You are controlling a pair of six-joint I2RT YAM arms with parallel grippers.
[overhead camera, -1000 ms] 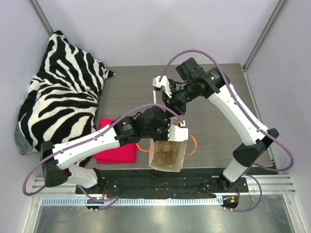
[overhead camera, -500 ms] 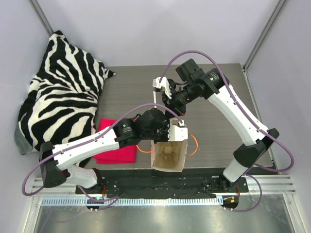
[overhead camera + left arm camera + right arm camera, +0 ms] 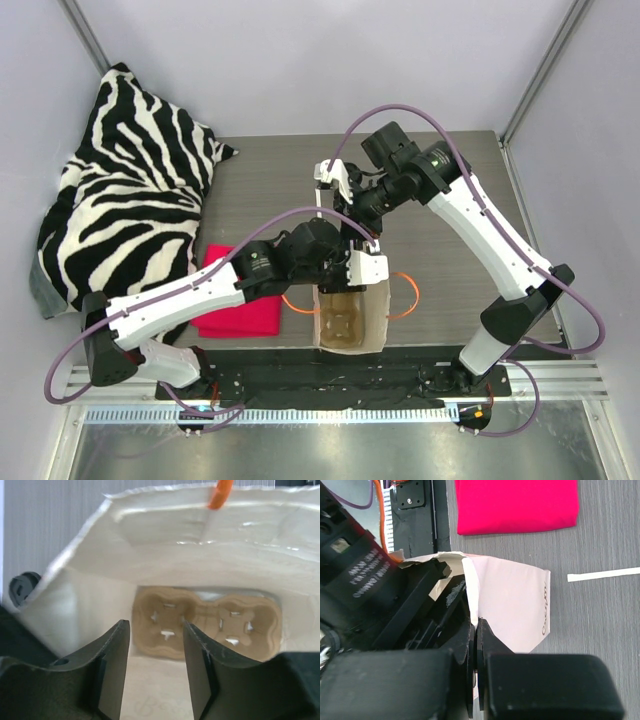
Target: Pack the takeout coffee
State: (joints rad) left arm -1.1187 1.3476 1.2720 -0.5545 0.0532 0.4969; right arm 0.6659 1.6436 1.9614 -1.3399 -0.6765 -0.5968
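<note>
The takeout coffee is out of view in every frame. The white paper bag (image 3: 350, 322) stands open near the table's front edge. A tan pulp carrier (image 3: 205, 622) lies at its bottom with both wells empty. My left gripper (image 3: 155, 626) reaches into the bag's mouth, looking down into it. It is open, with nothing between its fingers. My right gripper (image 3: 475, 625) reaches in from the far side and is shut on the bag's upper wall (image 3: 515, 600), pinching the paper edge.
A folded red cloth (image 3: 235, 305) lies left of the bag. A zebra-print pillow (image 3: 130, 180) fills the far left. A white paper strip (image 3: 602, 574) lies on the grey table behind the bag. Orange handles (image 3: 405, 295) stick out from the bag's sides.
My left gripper has gone from shut to open and shifted slightly. The bag has swung more upright and a little to the right. The right gripper keeps its pinch.
</note>
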